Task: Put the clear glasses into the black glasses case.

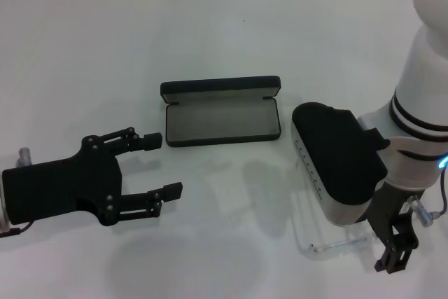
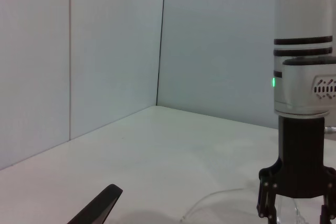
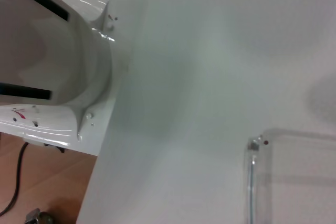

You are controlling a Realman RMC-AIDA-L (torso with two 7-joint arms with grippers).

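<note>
Lying open, the black glasses case (image 1: 221, 111) shows bare grey lining; left hand (image 1: 158, 167) spread, right hand open and empty.

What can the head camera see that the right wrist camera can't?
Only the head view shows the open black glasses case, the left claw open over the table, and the right claw lowered at the clear glasses. Only the right wrist view shows the robot's white base and the wooden floor. Both show the white table and part of the clear glasses.
</note>
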